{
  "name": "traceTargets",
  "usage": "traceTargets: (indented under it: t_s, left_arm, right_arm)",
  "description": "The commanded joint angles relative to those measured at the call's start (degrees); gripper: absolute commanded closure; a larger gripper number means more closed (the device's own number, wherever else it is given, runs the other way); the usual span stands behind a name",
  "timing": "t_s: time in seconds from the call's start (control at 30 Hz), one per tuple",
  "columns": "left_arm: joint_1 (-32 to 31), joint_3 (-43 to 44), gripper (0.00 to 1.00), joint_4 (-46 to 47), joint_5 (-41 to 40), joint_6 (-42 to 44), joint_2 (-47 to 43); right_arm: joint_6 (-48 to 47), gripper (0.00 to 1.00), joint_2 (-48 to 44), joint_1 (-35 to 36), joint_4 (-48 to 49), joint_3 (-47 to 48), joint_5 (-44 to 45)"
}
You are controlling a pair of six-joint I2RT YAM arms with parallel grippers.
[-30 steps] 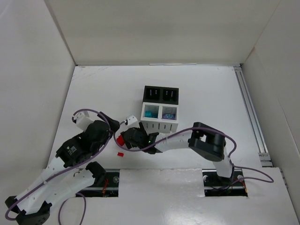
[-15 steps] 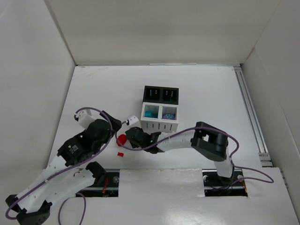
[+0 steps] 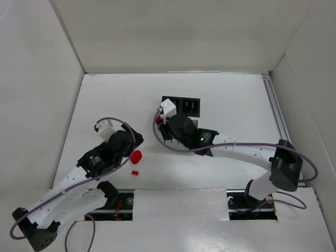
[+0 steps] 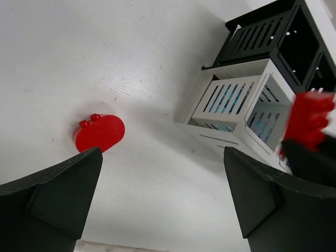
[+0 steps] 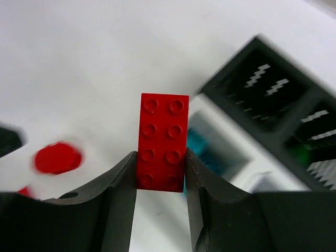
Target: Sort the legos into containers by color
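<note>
Red brick (image 5: 163, 142) stands lengthwise, pinched in the right gripper (image 5: 160, 164), over the bins (image 4: 233, 100) in the middle of the worktop. The black pair (image 4: 257, 34) lies just beyond, toward the far edge, and blur hides what they contain. A red oval (image 4: 100, 133) lies nearer the near edge, just ahead of the left gripper (image 4: 161, 157), which is spread wide and empty.

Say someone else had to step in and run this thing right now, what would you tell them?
Right gripper: shut on a red brick, held up at the bins.
Left gripper: open and empty, above the red oval on the table.
Done: teal pieces lie in a white bin.
Left: bin the brick, then the oval and a small red piece near it.
</note>
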Motion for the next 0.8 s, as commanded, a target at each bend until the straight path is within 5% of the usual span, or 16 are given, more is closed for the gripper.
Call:
traceTargets:
  t_s: [0.0,0.17,0.33,0.67,0.77]
  left_arm:
    - [0.66,0.35,0.00,4.78,-1.40,2.34,3.77]
    - [5.48,2.37,0.00,11.96,2.09,9.35,9.57]
    - [21.64,0.26,0.00,16.20,16.69,18.50,10.28]
    - [21.67,-3.08,0.00,10.67,18.55,15.79,8.88]
    - [21.67,-3.69,0.00,9.97,19.61,14.47,11.42]
  right_arm:
    - [-12.97,0.85,-0.49,-8.69,2.92,2.15,-8.18]
    - [-24.07,0.86,6.09,-14.07,2.40,10.06,-16.81]
    - [-25.91,0.83,10.67,-17.84,1.87,14.28,-19.09]
    - [-25.30,0.70,12.96,-19.34,1.87,15.52,-16.12]
    - [-25.30,0.59,14.01,-19.87,1.87,15.52,-15.58]
